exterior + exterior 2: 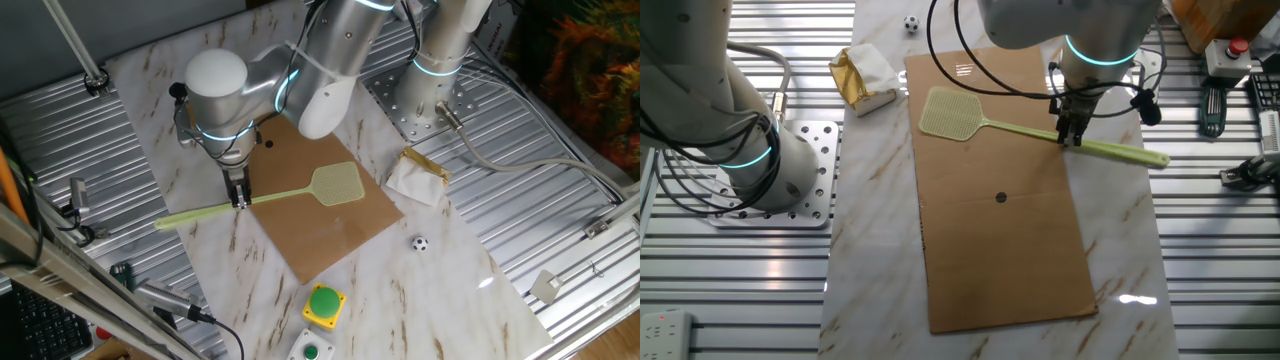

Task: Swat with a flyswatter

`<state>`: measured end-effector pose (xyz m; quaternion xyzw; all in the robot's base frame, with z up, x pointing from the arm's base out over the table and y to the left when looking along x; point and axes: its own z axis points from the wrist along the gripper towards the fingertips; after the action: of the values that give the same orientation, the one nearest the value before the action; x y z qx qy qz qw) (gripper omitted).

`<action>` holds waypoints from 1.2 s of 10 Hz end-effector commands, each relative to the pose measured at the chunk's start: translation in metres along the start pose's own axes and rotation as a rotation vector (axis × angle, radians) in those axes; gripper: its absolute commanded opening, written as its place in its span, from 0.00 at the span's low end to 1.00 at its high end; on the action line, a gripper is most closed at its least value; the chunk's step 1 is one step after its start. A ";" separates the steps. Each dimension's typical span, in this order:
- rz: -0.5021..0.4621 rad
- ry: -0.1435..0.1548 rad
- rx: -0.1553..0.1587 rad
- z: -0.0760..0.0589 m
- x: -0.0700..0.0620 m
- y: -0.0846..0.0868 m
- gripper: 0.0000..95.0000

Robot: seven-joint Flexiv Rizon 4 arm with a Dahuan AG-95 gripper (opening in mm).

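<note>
The pale yellow-green flyswatter [337, 184] lies across the brown board [330, 235], its mesh head on the board and its long handle running off the board's edge. It also shows in the other fixed view [950, 113], on the board [1005, 250]. My gripper [240, 198] points straight down at the middle of the handle, at the board's edge, with the fingers closed around the thin handle. The other fixed view shows the gripper [1070, 137] in the same grip. The swatter looks flat or barely lifted.
A black dot [1001, 197] marks the board's middle. A white-and-gold packet [418, 178] and a small soccer ball [420, 243] lie beside the board. A round green button on a yellow base [325, 303] stands near the front. The arm's base [760, 170] stands on a metal plate.
</note>
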<state>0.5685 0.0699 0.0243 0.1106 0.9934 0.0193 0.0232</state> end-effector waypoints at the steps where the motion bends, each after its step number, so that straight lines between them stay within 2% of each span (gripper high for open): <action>1: -0.010 0.016 0.000 -0.014 -0.003 0.001 0.00; 3: -0.048 0.018 0.001 -0.033 -0.007 0.003 0.00; 4: -0.094 0.017 0.008 -0.041 -0.008 0.004 0.00; 5: -0.185 0.015 0.013 -0.049 -0.009 0.005 0.00; 8: -0.321 -0.004 0.011 -0.052 -0.009 0.005 0.00; 10: -0.456 -0.023 0.018 -0.052 -0.009 0.005 0.00; 12: -0.534 -0.021 0.030 -0.052 -0.009 0.005 0.00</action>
<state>0.5751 0.0706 0.0771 -0.1164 0.9926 0.0012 0.0343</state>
